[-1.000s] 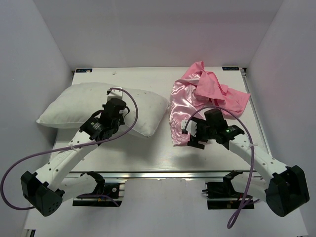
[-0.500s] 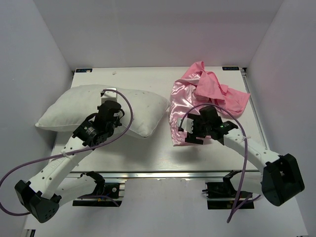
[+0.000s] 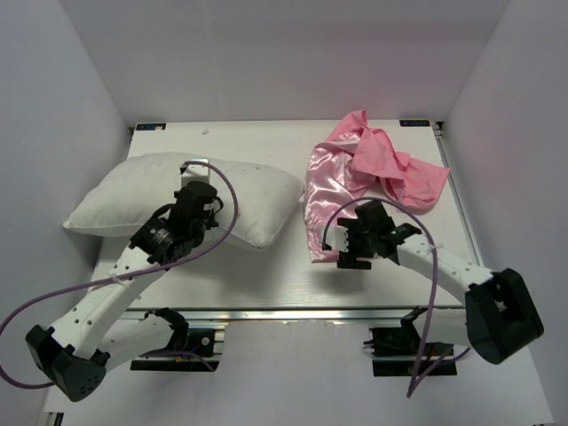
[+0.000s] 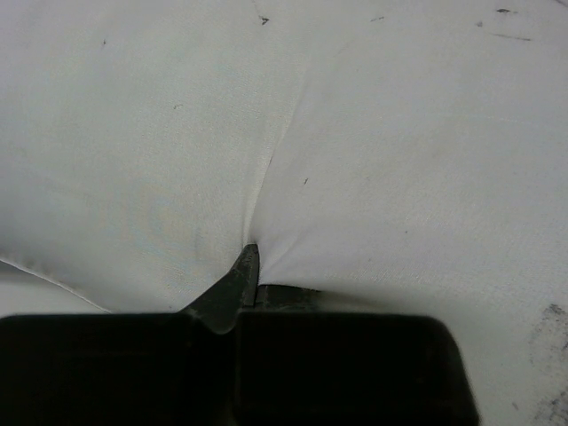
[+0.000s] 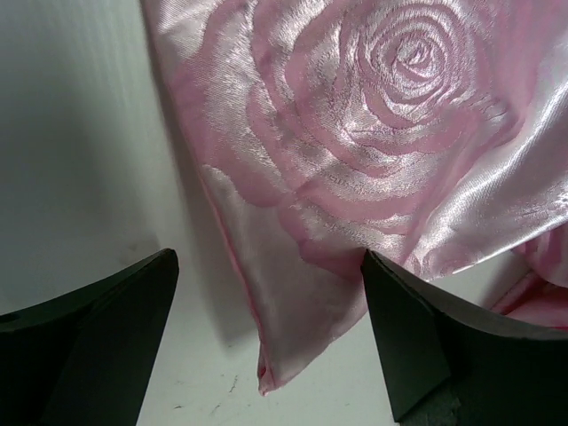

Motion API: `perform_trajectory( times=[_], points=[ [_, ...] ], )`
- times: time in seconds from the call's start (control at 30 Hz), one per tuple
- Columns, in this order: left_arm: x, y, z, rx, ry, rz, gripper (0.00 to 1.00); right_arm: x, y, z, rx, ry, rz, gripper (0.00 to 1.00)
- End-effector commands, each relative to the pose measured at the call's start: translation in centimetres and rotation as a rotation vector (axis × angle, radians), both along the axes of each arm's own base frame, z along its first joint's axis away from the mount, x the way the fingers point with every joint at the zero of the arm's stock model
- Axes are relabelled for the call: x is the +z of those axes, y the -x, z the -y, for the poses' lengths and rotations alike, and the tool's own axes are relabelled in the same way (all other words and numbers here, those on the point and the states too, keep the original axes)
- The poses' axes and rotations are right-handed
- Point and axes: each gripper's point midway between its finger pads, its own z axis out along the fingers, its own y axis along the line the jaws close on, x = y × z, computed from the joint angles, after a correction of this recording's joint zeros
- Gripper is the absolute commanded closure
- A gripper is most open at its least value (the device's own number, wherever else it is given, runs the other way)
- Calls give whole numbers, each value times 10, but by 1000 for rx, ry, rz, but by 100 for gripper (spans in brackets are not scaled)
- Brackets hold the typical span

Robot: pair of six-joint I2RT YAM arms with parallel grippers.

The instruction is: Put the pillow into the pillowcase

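The white pillow [image 3: 142, 191] lies on the left of the table and fills the left wrist view [image 4: 373, 142]. My left gripper [image 3: 193, 197] is shut on a pinched fold of the pillow [image 4: 251, 257] near its near edge. The pink satin pillowcase [image 3: 333, 182] lies crumpled at the back right, its rose pattern showing in the right wrist view [image 5: 382, 106]. My right gripper [image 3: 342, 247] is open, and the pillowcase's near corner [image 5: 284, 355] lies on the table between its fingers [image 5: 106, 328].
The white table [image 3: 266, 275] ends at a metal rail along its near edge [image 3: 293, 312]. White walls enclose the left, back and right sides. A purple cable [image 3: 232, 191] loops over the pillow from the left arm.
My right gripper has moved down over the pillowcase's near corner. My left gripper moved a little left on the pillow, then held still.
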Motion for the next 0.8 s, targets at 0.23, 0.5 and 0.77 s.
perform_trajectory(
  times=[0.23,0.5,0.77],
  points=[
    [40,-3,-5,51,96,131,100,6,-68,-13,-104,20,151,43],
    [54,2,-14,73,98,162,100,35,-39,-12,-59,-35,65,100],
    [65,-6,-6,43,109,199,100,40,5,127,-255,128,-3,100]
  ],
)
